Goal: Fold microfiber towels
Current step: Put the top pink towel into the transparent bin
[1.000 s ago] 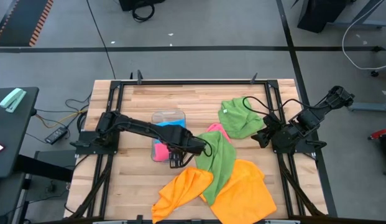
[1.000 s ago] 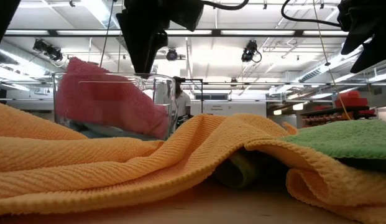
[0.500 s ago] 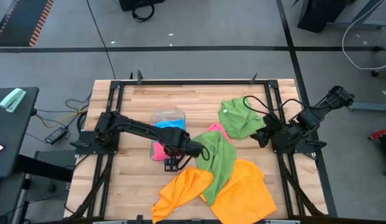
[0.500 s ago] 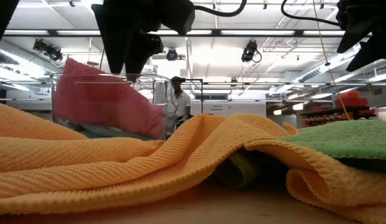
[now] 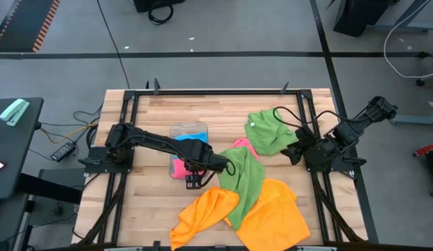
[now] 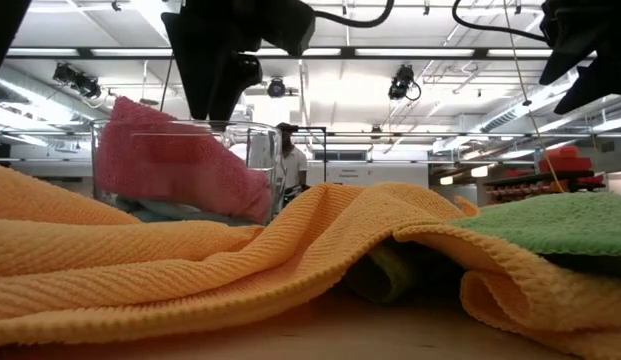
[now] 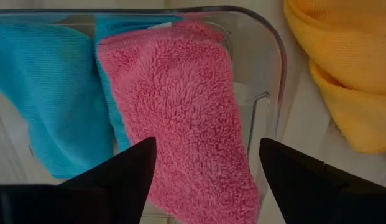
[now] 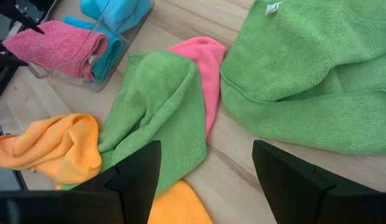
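My left wrist view shows the left gripper (image 7: 202, 177) part open, empty, over the folded pink towel (image 7: 180, 118); overhead hides that.

We are seeing folded pink towel (image 7: 180, 118) lying in clear tray (image 7: 276, 74), folded blue towel (image 7: 43, 93) lying beside it. Loose pink towel (image 8: 205, 68) is lying mid-table, partly under long green towel (image 5: 245, 183). Crumpled green towel (image 5: 272, 131) is lying toward right edge. Two orange towels (image 5: 206, 213) (image 5: 279, 216) are lying bunched at near edge.
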Controlling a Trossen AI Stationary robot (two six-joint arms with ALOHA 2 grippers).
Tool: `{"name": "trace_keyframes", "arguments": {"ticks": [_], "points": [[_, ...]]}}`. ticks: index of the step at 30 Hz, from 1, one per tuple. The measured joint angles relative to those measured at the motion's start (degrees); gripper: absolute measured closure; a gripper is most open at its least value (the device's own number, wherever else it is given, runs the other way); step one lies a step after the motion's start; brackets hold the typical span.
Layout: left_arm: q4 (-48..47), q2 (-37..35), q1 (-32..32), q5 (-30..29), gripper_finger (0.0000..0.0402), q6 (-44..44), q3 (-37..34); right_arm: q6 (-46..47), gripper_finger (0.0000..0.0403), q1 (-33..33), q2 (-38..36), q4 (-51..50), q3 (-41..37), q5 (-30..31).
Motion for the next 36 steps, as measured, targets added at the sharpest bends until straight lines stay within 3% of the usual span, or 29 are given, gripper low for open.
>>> {"name": "trace_keyframes", "arguments": {"ticks": [11,18,36], "points": [[4.42,0.21,-0.29,-0.12,0.0108,-1.51,-4.91,0.00,0.0141,-0.02,-0.01,0.96,0.00,0.00],[4.81,0.98,-1.97,-4.32,0.0108,-0.63,-4.85,0.00,0.0141,-0.02,-0.01,1.22,0.00,-0.01],[2.13,4.08,-0.23,-2.27,0.0122,1.05,-4.87,-0.25,0.0141,-0.01,-0.02,1.90,0.00,-0.02]]}}
